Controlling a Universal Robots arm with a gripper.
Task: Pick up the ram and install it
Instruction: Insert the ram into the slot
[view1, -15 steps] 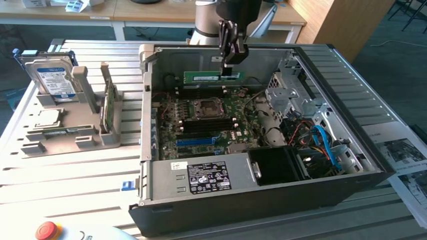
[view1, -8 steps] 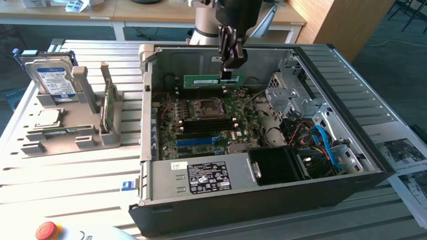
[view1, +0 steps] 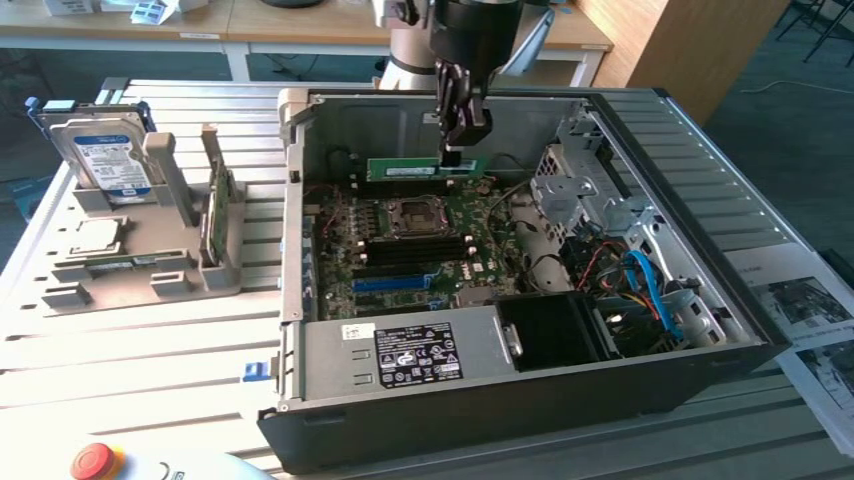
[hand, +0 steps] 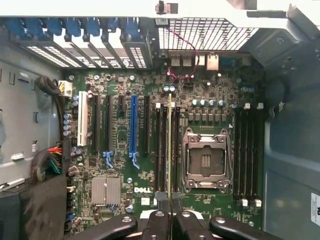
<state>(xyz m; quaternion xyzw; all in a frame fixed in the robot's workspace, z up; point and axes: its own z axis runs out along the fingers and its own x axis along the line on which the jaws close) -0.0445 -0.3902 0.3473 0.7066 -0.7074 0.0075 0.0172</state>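
Claw (view1: 457, 150) pinching ram (view1: 407, 168); exterior view: flat face; wrist view: thin edge over slots (hand: 161, 150).

The open computer case (view1: 534, 400) lies on the desk (view1: 134, 350), with the motherboard (view1: 414, 250) on its floor. The ram (view1: 420, 168) hangs on edge inside the case above the motherboard, gripped beneath the end effector (view1: 461, 150). At the exterior view's left, beside the case, a hard drive (view1: 110, 155) stands upright in a rack (view1: 187, 275).

Green circuit-board ram (view1: 407, 168), mostly silver-grey metal case (view1: 534, 410)
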